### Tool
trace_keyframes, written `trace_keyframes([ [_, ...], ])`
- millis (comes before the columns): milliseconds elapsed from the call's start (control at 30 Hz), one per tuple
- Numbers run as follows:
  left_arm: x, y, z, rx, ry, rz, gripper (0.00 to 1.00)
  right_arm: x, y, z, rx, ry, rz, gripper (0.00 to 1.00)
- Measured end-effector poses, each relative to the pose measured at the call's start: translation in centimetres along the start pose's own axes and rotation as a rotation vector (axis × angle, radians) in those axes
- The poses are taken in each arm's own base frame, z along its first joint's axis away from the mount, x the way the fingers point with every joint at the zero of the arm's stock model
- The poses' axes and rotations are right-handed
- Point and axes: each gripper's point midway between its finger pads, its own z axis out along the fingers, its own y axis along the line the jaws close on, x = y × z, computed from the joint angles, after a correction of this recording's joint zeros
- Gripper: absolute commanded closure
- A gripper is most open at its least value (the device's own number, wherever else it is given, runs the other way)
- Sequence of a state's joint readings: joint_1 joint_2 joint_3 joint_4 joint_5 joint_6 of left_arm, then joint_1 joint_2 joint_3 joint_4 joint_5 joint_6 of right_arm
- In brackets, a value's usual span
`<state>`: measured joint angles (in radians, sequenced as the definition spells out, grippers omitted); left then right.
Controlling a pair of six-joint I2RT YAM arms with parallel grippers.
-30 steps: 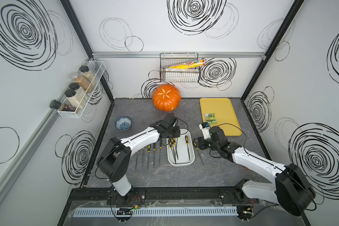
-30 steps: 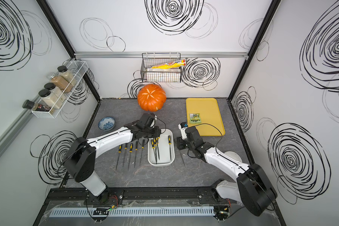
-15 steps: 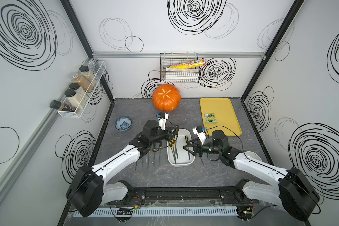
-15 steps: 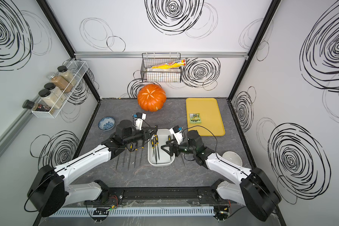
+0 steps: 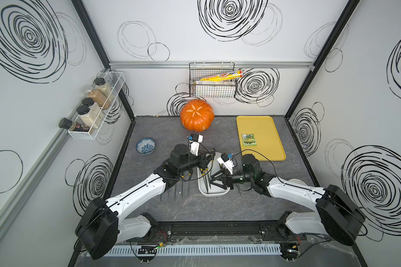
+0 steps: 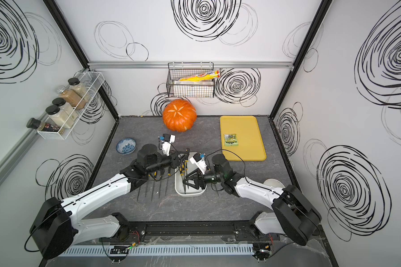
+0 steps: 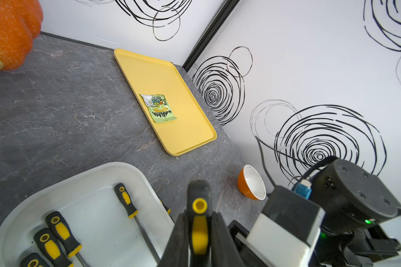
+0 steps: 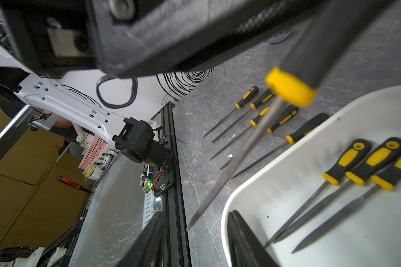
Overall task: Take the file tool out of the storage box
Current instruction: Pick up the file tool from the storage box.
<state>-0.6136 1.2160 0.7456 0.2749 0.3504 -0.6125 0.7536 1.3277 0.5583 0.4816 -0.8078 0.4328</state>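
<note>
File tool (image 8: 241, 150), pinched at its handle by the left gripper (image 7: 199, 222) and held above the left side of the storage box (image 8: 276, 161): hand it over to the spread, empty right gripper (image 5: 212, 181), opening the left as the right closes on it.

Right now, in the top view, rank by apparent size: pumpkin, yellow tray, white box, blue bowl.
1. Yellow tray
2. Pumpkin and white box: about alike; the box is partly covered, so I won't rank them.
3. Blue bowl
</note>
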Motion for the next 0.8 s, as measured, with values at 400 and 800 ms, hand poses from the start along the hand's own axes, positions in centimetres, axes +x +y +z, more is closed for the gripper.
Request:
trace_keyframes([
  [400,0.6,-0.2,0.2,-0.007,0.013,0.008,1.00,0.0,-0.1,0.8,-0.043,0.005,0.023,0.84],
  [800,0.4,0.2,0.2,-0.029,0.002,0.032,0.01,1.0,-2.5,0.5,0.101,0.038,0.091,1.00],
])
